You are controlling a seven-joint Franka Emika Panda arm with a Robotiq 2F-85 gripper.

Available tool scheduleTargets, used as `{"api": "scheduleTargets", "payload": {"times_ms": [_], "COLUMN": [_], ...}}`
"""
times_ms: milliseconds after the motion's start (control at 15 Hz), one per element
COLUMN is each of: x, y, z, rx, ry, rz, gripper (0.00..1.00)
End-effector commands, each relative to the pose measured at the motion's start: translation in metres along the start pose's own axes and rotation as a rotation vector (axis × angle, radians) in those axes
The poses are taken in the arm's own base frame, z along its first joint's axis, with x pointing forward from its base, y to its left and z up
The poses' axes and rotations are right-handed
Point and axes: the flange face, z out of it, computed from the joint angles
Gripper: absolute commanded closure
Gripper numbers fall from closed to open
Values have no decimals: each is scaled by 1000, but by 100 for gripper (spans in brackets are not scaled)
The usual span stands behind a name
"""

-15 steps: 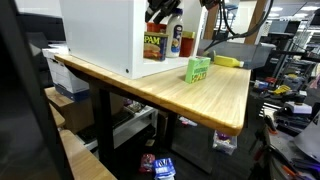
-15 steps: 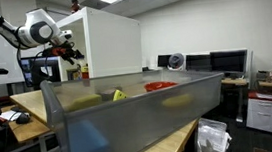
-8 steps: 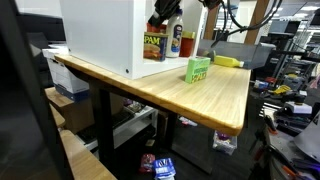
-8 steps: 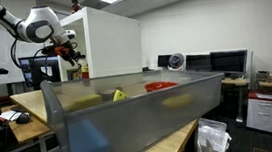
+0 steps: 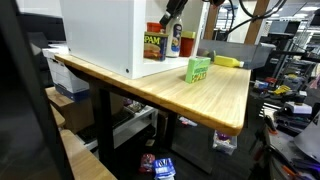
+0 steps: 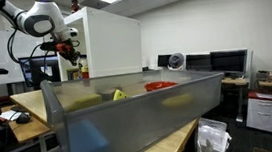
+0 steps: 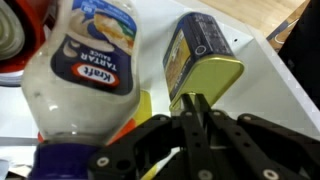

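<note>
Gripper [image 7: 195,108] fingers stand pressed together in the wrist view, with nothing between them that I can see, so I am holding nothing. Ahead of them are the two things nearest me. The Kraft tartar sauce bottle [image 7: 85,70] fills the left of that view. The Spam tin [image 7: 205,55] is just beside it on the right, dark blue-sided with a gold-yellow end. A yellow thing [image 7: 146,105] shows in the gap between them (too little of it shows to name).

In an exterior view my gripper [image 5: 170,12] hangs above the open front of the white cabinet [image 5: 100,30], where the Spam tin [image 5: 152,45] stands on the cabinet floor. The cabinet sits on the wooden table [image 5: 215,95], and a green box [image 5: 198,69] stands well apart from it on the bare wood. Seen from the far side, my gripper [image 6: 71,54] is up near the cabinet's front edge, clear of everything.

I judge the step to be the retreat, with nothing held, since my fingers touch neither bottle nor tin. Any pick would first need the jaws spread wide, because both are broader than the gap I now offer. It would then need a straight line-up on one of them, as they crowd each other and a skewed descent could knock the neighbour over.
</note>
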Motion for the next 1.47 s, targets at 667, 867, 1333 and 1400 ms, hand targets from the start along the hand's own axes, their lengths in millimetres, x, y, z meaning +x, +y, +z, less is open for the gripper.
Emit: {"api": "scheduleTargets", "payload": {"times_ms": [667, 867, 1333, 1400], "x": [-38, -36, -48, -51], "y": [-7, -8, -5, -7], "z": [-22, -36, -62, -65], "rx": [163, 27, -199, -199], "ry": [-265, -267, -343, -354], "rz": [-139, -155, -63, -47], "gripper": [100, 100, 100, 100]}}
